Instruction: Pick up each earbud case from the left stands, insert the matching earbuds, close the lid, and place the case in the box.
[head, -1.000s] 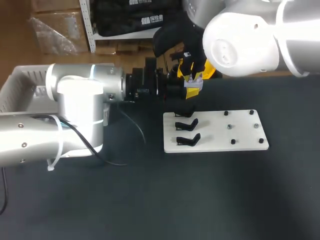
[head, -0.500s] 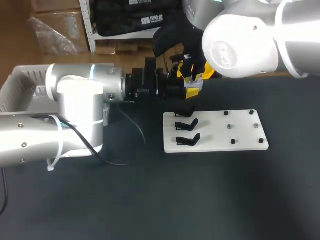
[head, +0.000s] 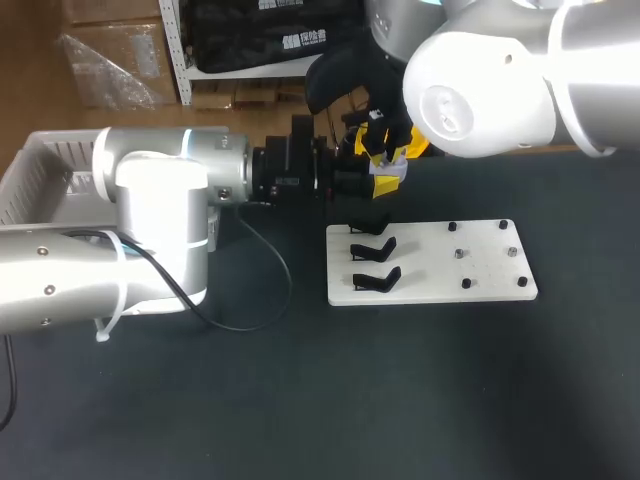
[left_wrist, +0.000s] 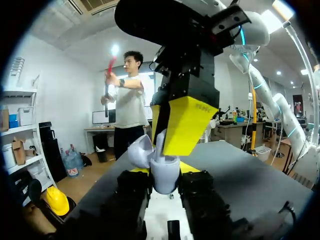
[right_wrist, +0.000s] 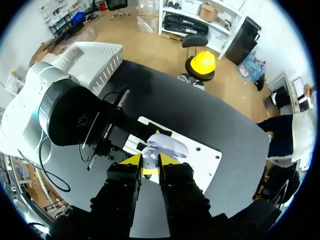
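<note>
Dark table (head: 300, 400), left end effector (left_wrist: 165, 191) tight on open earbud case (left_wrist: 164, 171), right end effector (right_wrist: 150, 161) tight on earbud (left_wrist: 161, 143).

We see the head view evenly and fairly brightly lit from overhead. The glossy white shell of the right arm (head: 480, 80) carries soft highlights on its upper curves, and so does the silver-grey shell of the left arm (head: 150, 170). The matte black table top (head: 300, 400) gives back almost no light, so shadows on it barely show. The flat white rectangular board (head: 490, 270) stands out brightly against it. In the left wrist view, glare from overhead lamps burns out small patches, while the pale lilac plastic earbud case (left_wrist: 162, 172) has a mild sheen. We find the right wrist view evenly lit, without hard shadows.
</note>
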